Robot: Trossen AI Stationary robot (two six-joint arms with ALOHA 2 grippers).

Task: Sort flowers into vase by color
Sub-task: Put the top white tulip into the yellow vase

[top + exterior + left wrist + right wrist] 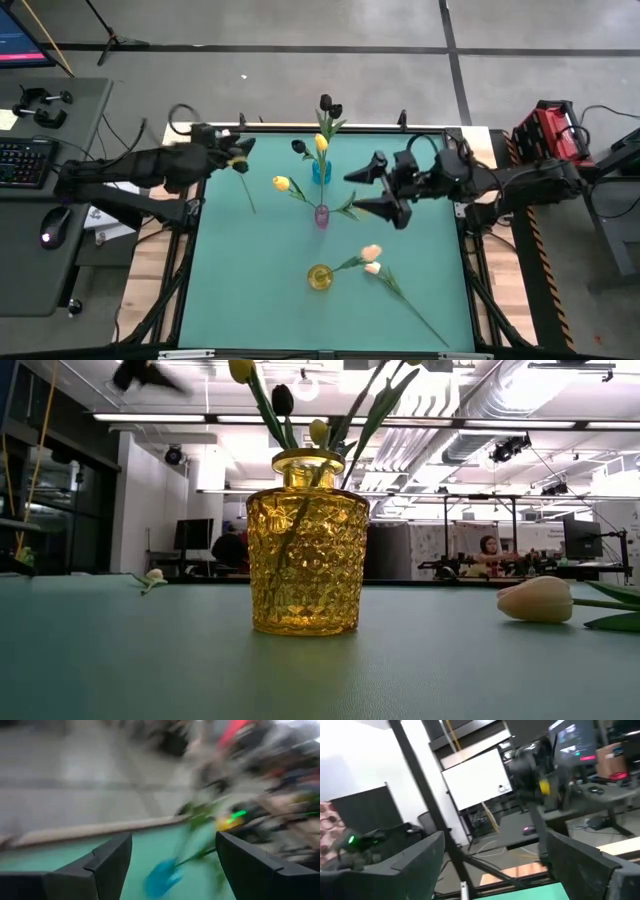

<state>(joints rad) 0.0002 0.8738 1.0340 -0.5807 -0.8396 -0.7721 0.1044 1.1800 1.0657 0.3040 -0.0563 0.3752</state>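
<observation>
Between the left pincer's (240,152) spread fingers, nothing (right pincer (385,190) released, well apart)

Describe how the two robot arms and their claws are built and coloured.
Both arms are dark, near-black, jointed limbs reaching in from the table's sides. The left arm carries black cable loops near its wrist. The right arm is bulkier, with black cables around its wrist. The left claw and right claw each have two flat, angular, dark grey fingers.
</observation>
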